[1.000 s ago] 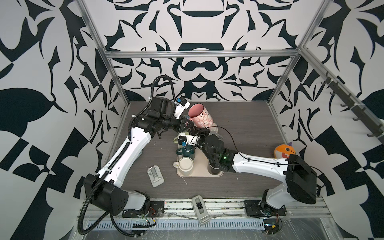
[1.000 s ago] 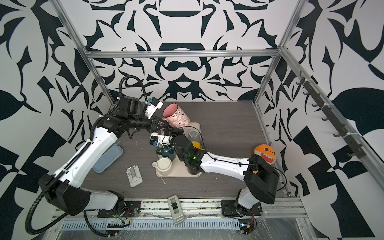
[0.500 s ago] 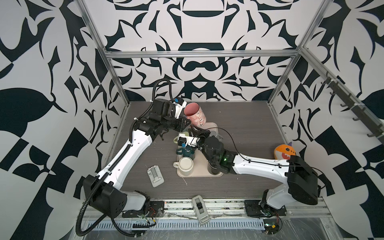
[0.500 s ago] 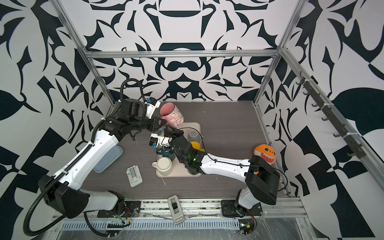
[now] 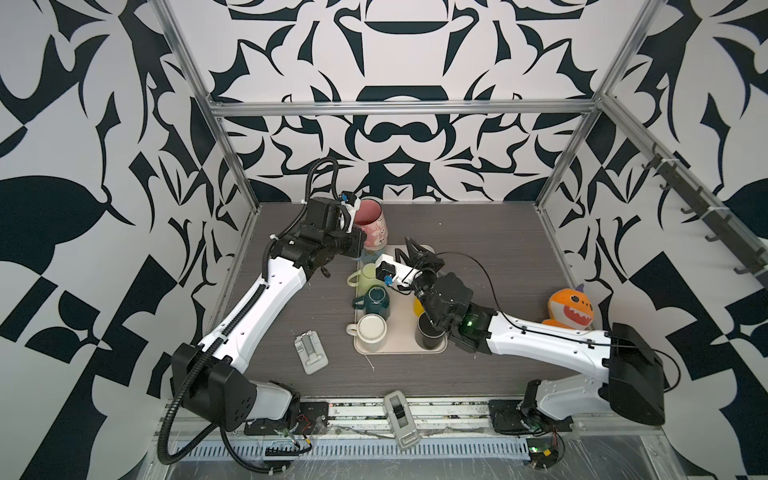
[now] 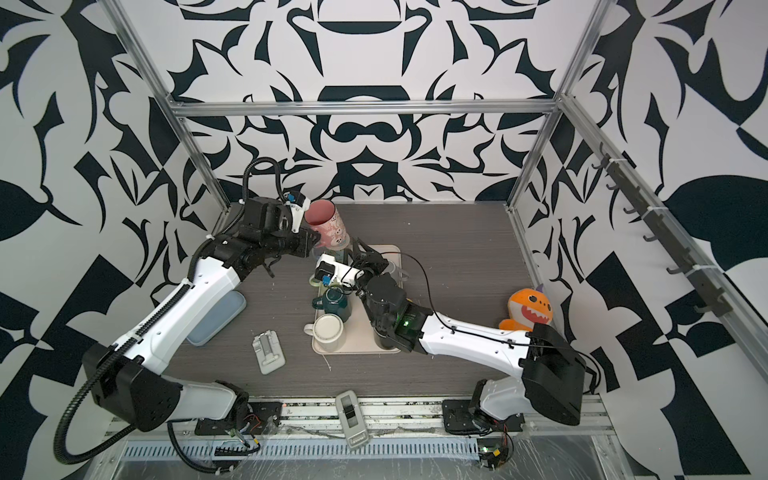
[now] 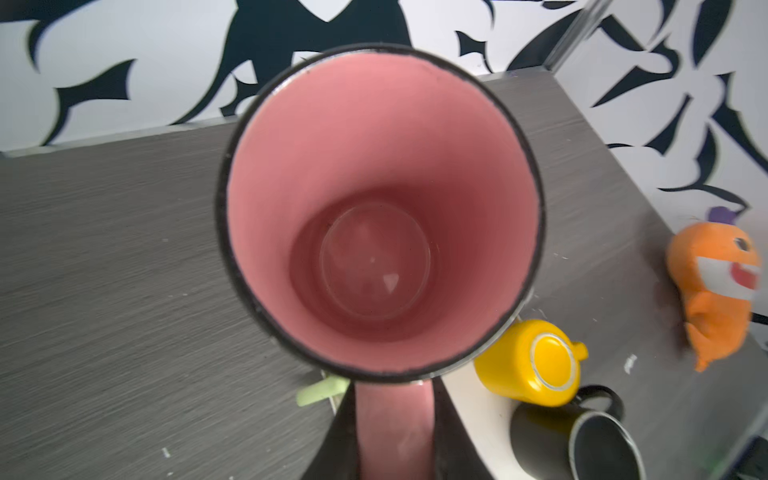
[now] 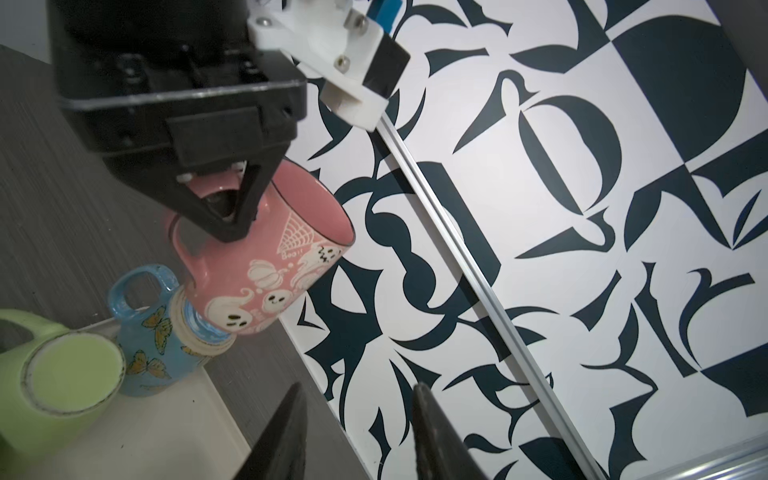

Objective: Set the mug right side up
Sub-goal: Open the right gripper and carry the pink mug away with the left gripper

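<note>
The pink mug [image 5: 372, 224] [image 6: 329, 226] with white ghost prints hangs mouth up, slightly tilted, at the tray's far left corner. My left gripper [image 5: 358, 244] [image 7: 395, 399] is shut on its handle [image 7: 395, 432], and the left wrist view looks straight into the pink inside [image 7: 374, 216]. In the right wrist view the mug [image 8: 266, 266] has its base against an upturned blue butterfly mug [image 8: 153, 332]; I cannot tell whether they touch. My right gripper [image 5: 412, 248] [image 8: 357, 399] stands open and empty just to the right of the mug.
A beige tray [image 5: 400, 322] carries light green [image 5: 365, 276], dark teal [image 5: 376, 301], white [image 5: 371, 330], black [image 5: 428, 337] and yellow [image 7: 536, 361] mugs. An orange shark plush [image 5: 571, 307] sits at the right, a grey device [image 5: 311, 352] front left, a blue lid [image 6: 216, 320] under the left arm.
The left gripper has carried the pink mug back and to the left and turned it more upright. The right gripper's jaws have opened and now stand apart from the mug.
</note>
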{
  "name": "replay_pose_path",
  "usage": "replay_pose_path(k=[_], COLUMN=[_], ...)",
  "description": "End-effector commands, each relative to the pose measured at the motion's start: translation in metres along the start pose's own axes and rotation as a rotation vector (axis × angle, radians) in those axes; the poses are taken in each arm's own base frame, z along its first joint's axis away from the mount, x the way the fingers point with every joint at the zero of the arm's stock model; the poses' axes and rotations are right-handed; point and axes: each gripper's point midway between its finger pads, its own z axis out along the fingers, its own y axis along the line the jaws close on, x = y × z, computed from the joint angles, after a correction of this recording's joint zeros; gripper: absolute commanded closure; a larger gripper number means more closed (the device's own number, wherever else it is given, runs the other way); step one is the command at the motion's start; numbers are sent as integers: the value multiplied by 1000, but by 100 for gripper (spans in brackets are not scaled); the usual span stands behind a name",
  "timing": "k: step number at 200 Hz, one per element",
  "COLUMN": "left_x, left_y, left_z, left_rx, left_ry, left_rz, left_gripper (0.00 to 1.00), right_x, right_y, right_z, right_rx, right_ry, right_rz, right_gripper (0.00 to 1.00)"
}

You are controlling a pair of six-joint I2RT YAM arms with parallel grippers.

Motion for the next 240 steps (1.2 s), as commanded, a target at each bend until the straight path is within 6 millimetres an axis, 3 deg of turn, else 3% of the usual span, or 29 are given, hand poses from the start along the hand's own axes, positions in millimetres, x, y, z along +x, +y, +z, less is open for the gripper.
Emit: replay_pose_path(k=[1,69,107,174,240], left_x=[-63,-69,-58,-41,-18], left_y=[21,125,170,214,228], left_z=[-17,11,38,81,116], left_rx=[-106,-284,-321,-349,-323], left_ry=[-201,-193,-174,-184,-113], left_rz=[34,-79,-113,-110,-126], left_gripper=[100,100,100,100,100], right_x=[2,29,63,94,100], right_y=[-28,-31,-19,-9,0], right_z=[-10,-27,-23,-36,-40], right_rx=[73,2,-90,-112,-162], right_ry=[15,94,207,262,291], right_rz=[140,376,544,744,796], right_gripper=[60,57,53,46,42])
